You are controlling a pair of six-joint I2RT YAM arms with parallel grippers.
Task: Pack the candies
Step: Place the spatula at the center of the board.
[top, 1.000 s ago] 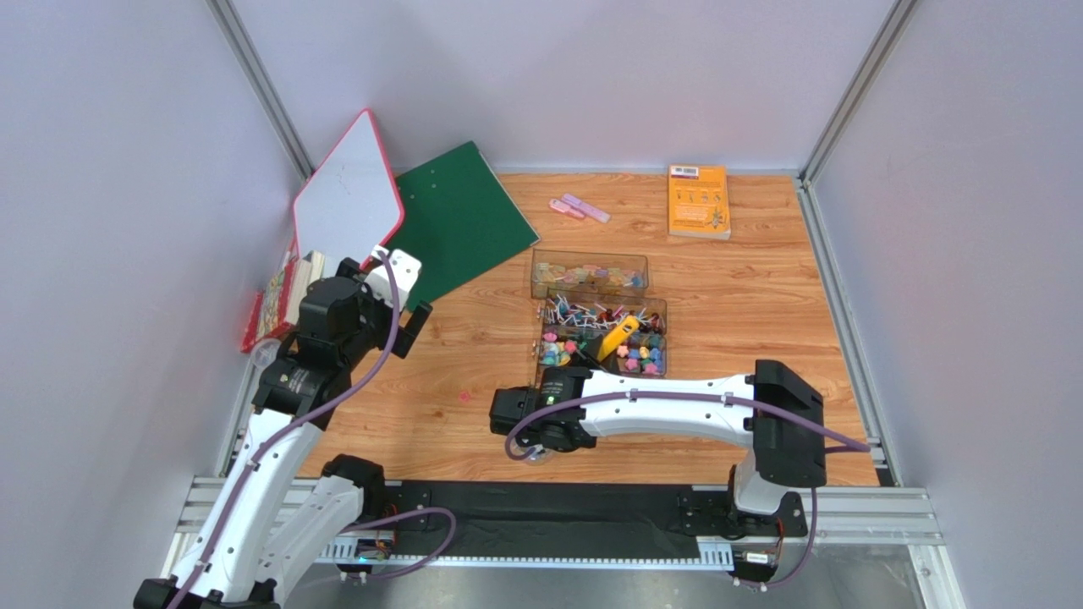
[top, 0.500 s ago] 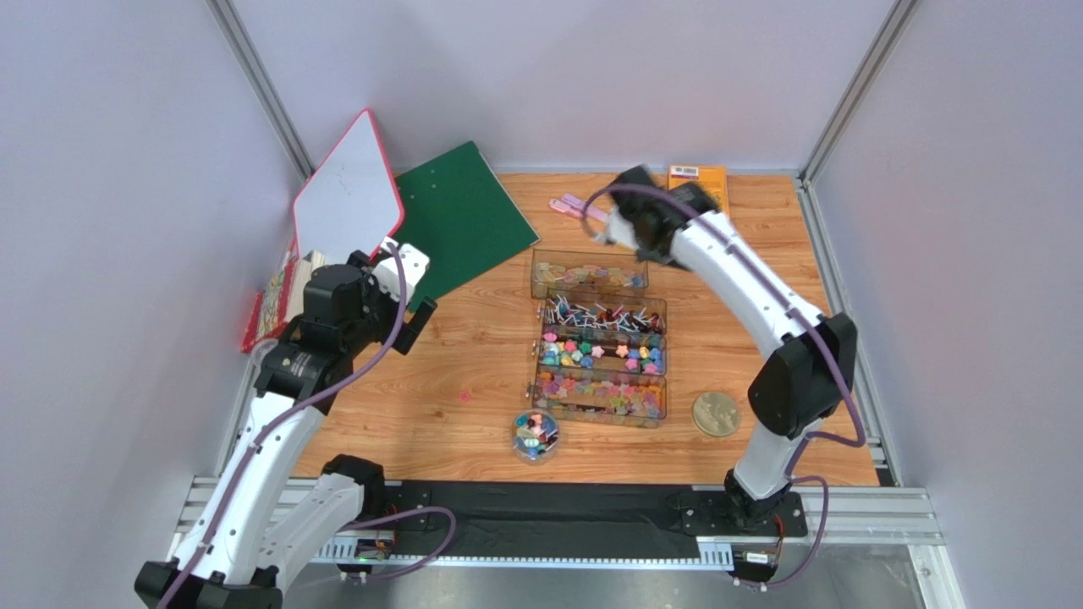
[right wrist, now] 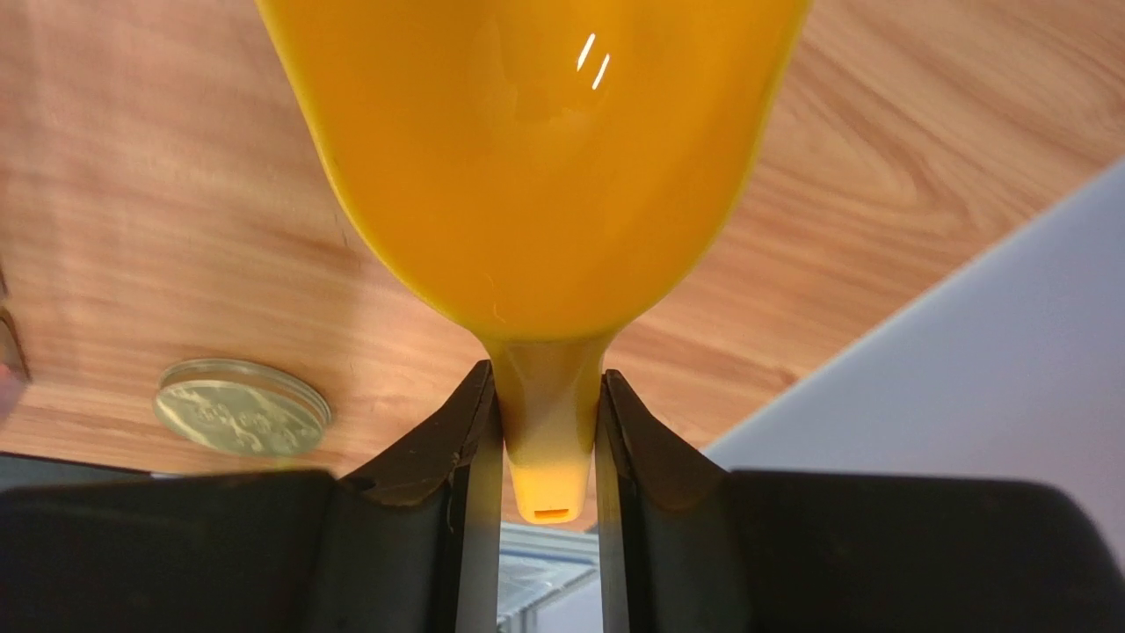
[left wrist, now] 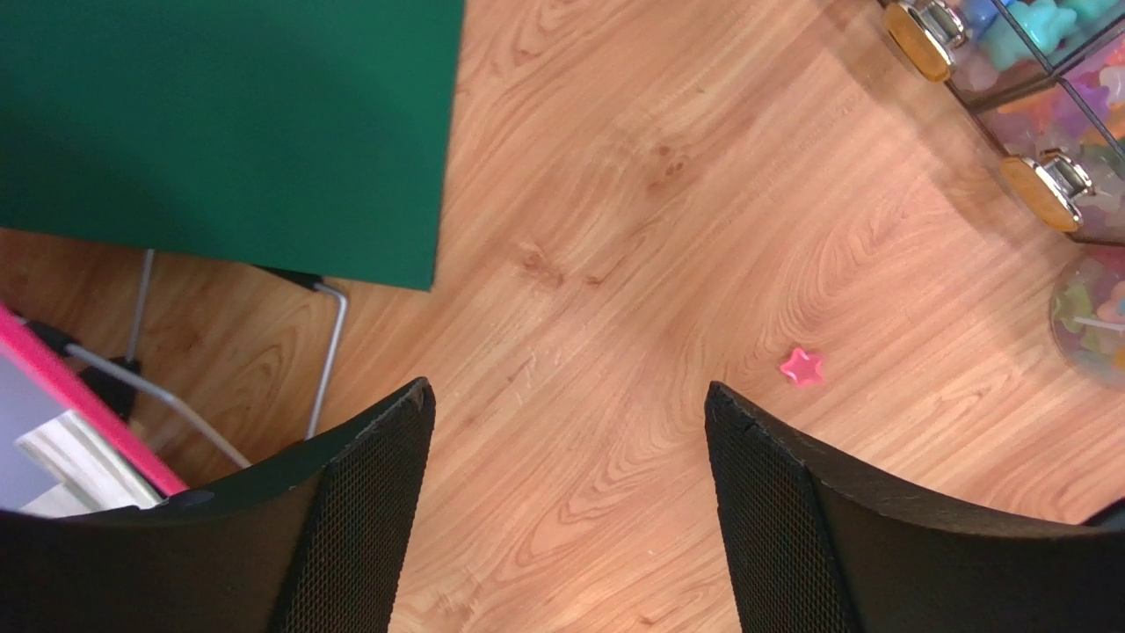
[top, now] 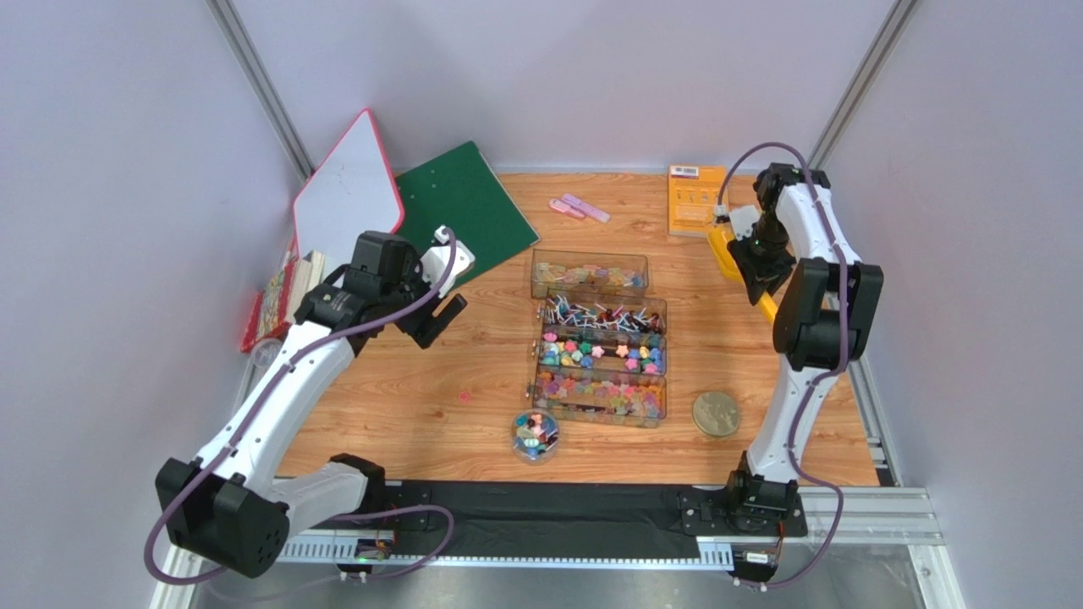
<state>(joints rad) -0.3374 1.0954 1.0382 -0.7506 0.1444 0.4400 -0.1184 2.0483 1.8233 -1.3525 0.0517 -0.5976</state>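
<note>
Scoop [right wrist: 528,158] has left the box [top: 538,362], and the right gripper [right wrist: 544,396] has it way off right now. Left gripper [left wrist: 568,396] moved inward.

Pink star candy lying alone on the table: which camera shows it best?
The left wrist view: the pink star candy is close and clearly star-shaped. The top view shows only a tiny pink speck. The right wrist view misses it.
</note>
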